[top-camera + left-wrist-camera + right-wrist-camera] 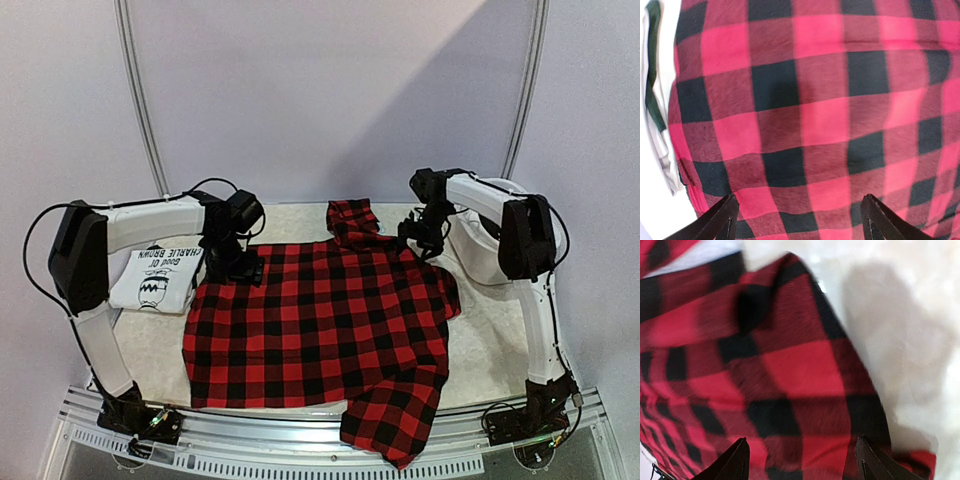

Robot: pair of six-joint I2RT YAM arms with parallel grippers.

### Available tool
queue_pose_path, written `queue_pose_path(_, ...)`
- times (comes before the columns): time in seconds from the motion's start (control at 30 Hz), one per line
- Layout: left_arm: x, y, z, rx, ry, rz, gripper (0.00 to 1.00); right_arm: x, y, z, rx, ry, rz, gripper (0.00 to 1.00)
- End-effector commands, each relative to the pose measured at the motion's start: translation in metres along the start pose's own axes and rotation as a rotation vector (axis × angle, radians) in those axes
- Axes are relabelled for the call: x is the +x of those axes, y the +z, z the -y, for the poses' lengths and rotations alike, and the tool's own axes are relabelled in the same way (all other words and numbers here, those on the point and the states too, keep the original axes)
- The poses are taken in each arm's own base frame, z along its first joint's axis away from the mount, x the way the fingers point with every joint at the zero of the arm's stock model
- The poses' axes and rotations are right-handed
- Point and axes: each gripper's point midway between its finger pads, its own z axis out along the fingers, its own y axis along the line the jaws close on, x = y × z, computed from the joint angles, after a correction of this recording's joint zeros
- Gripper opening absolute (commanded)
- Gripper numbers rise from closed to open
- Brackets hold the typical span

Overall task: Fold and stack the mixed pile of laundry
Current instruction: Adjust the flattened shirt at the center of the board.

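A red-black plaid garment [320, 325] lies spread flat across the table, one sleeve hanging over the front edge and another bunched at the back. A folded white T-shirt with black print [155, 278] lies at the left. My left gripper [243, 268] is open over the plaid's back left corner; its wrist view shows the plaid [810, 115] between wide-apart fingertips [722, 217]. My right gripper [420, 240] is open over the plaid's back right corner, near the table; its wrist view shows the plaid [790, 375] between spread fingertips [872, 462]. A dark green strip [652, 75] shows at the left edge.
A white plastic tub [478, 245] stands at the back right, behind my right arm. The cream table mat [500, 350] shows to the right of the plaid. The metal front rail [300, 445] runs along the near edge.
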Motion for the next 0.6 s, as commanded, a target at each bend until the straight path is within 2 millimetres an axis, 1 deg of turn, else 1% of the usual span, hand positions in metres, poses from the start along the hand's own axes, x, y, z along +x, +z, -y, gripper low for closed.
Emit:
queue_pose_path(0.0, 0.006, -0.011, 0.015, 0.053, 0.087, 0.002, 0.85, 0.014, -0.062, -0.026, -0.018, -0.077, 0.100, 0.74)
queue_pose_path(0.07, 0.013, -0.008, 0.017, 0.073, 0.100, -0.016, 0.84, 0.034, -0.064, -0.029, -0.006, -0.070, 0.094, 0.74)
queue_pose_path(0.1, 0.017, -0.007, 0.020, 0.088, 0.109, -0.024, 0.84, 0.051, -0.065, -0.032, -0.003, -0.074, 0.088, 0.74)
queue_pose_path(0.13, 0.020, -0.006, 0.021, 0.100, 0.118, -0.030, 0.83, 0.063, -0.063, -0.034, -0.001, -0.067, 0.081, 0.74)
queue_pose_path(0.2, 0.027, -0.006, 0.025, 0.116, 0.139, -0.038, 0.82, 0.089, -0.069, -0.044, -0.009, -0.077, 0.088, 0.74)
queue_pose_path(0.3, 0.038, 0.000, 0.026, 0.131, 0.159, -0.052, 0.82, 0.124, -0.059, -0.052, -0.006, -0.072, 0.071, 0.74)
queue_pose_path(0.37, 0.043, 0.006, 0.024, 0.131, 0.160, -0.057, 0.81, 0.139, -0.051, -0.052, -0.008, -0.051, 0.052, 0.73)
queue_pose_path(0.43, 0.049, 0.016, 0.022, 0.124, 0.164, -0.071, 0.81, 0.149, -0.042, -0.050, -0.001, -0.036, 0.031, 0.73)
queue_pose_path(0.5, 0.054, 0.023, 0.026, 0.139, 0.167, -0.092, 0.81, 0.153, -0.034, -0.049, 0.010, -0.033, 0.021, 0.73)
queue_pose_path(0.57, 0.054, 0.031, 0.027, 0.136, 0.175, -0.102, 0.80, 0.153, -0.027, -0.048, 0.015, -0.030, 0.014, 0.73)
